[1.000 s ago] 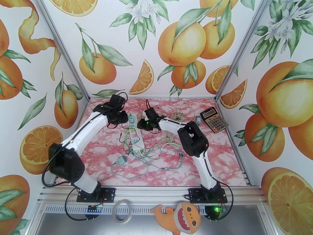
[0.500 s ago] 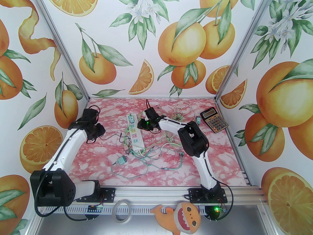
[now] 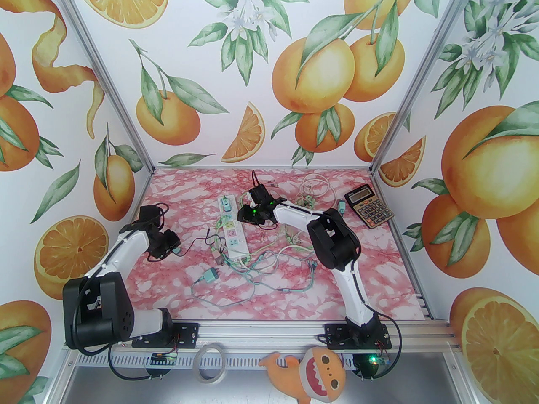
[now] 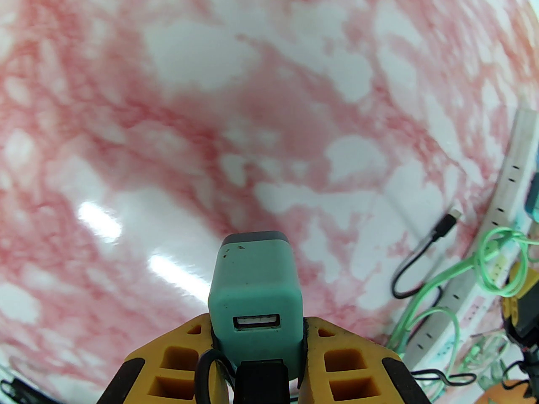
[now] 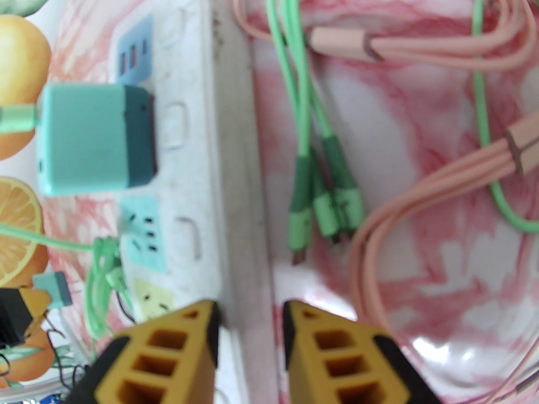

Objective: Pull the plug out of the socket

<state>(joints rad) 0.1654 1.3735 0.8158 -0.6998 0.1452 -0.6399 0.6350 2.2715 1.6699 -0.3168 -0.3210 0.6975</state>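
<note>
The white socket strip (image 3: 231, 232) lies mid-table, running front to back. My left gripper (image 3: 173, 247) hovers well left of it, shut on a teal plug (image 4: 255, 282) whose USB port faces the camera; a black cable (image 4: 421, 253) trails from it toward the strip (image 4: 503, 202). My right gripper (image 5: 250, 309) is partly open over the strip's long side wall (image 5: 233, 175), near the strip's far half (image 3: 245, 216). A second teal plug (image 5: 94, 139) still sits in a socket at the strip's far end (image 3: 226, 204).
Green cables (image 5: 322, 196) and pink cables (image 5: 425, 51) tangle right of the strip. A loose teal plug (image 3: 209, 275) lies in front of it, another (image 3: 341, 207) beside a calculator (image 3: 369, 205) at the back right. The enclosure walls are close on both sides.
My left arm swung left from the strip's far end and drew back toward the front with the teal plug, dragging its black cable. The right arm stayed on the strip.
</note>
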